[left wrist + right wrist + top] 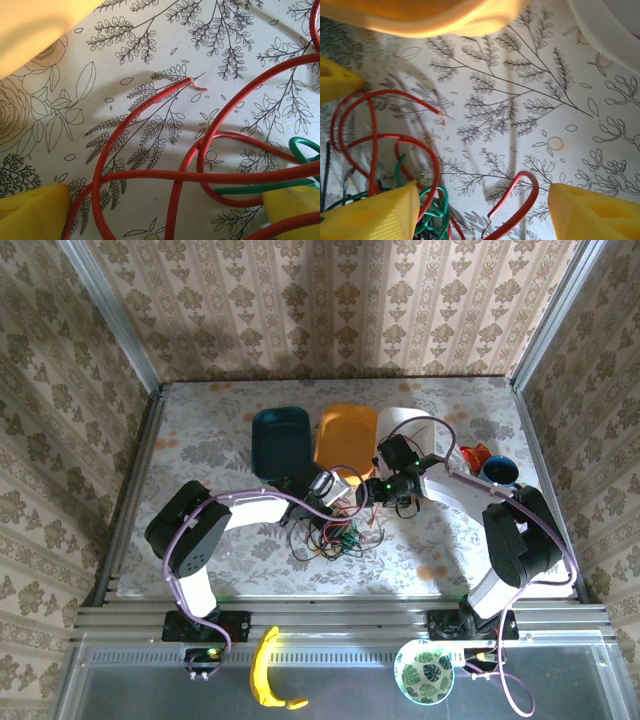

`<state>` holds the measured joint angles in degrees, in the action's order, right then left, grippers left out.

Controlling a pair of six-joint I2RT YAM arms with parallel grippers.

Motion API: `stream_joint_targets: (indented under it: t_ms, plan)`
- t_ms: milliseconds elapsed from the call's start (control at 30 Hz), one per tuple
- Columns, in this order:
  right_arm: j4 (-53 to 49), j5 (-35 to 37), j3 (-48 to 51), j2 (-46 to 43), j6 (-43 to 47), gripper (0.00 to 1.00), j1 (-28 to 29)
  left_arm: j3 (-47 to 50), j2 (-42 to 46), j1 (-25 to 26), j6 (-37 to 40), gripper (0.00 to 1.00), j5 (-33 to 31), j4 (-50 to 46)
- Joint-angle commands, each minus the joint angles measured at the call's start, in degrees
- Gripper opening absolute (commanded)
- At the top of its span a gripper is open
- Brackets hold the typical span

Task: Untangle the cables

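Several cables (335, 535) bunched centrally — bare table (200, 435) leftward.

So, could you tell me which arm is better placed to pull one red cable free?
Probably right: the right gripper, open, brackets a single red loop; the left gripper straddles several crossing red strands.

The cables (335, 535) are one messy knot of thin red, black and green loops on the worktop (200, 440). One red cable (167, 90) ends in a frayed tip. The green cable (434, 207) is coiled among red loops.
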<state>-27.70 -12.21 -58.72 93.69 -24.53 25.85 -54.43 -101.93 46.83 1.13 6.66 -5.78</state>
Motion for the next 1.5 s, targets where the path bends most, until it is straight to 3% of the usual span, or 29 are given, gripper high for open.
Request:
stream_joint_targets:
  t_ms: [0,133,200,367,400,600,900,1133,1467]
  plan:
    - [-2.71,2.27,-2.14,1.18,-1.46,0.64,0.43,0.6,-1.25,-0.16,-0.16,1.0,1.69,-2.3]
    - [-4.5,1.61,-2.06,0.84,-1.99,0.57,0.61,0.17,-1.81,0.1,0.02,1.0,1.61,-2.48]
    - [-4.37,0.85,-1.88,0.49,-2.07,0.48,0.61,0.03,-2.12,0.18,0.19,1.0,1.61,-2.66]
    - [-4.47,-0.19,-2.1,0.49,-2.22,0.04,0.61,0.07,-2.4,0.46,0.19,1.0,1.61,-3.01]
    - [-4.55,-0.1,-2.18,0.31,-2.26,0.0,0.61,0.12,-2.31,0.46,0.19,1.0,1.69,-3.01]
    - [-3.3,2.1,-2.37,-6.69,-2.59,0.0,0.55,0.18,-2.22,0.52,0.56,1.0,1.51,-4.23]
    - [-7.61,17.29,-15.17,-18.22,1.6,0.0,-4.09,-0.06,-2.81,0.39,1.57,1.0,1.08,-4.95]
    - [-4.65,17.23,-25.7,-22.37,4.18,0.0,-11.73,0.03,-3.78,0.36,0.75,1.0,0.9,-3.25]
    - [1.91,21.0,-40.02,-21.38,11.27,0.0,-15.48,0.21,-4.83,0.32,0.54,1.0,0.64,-2.28]
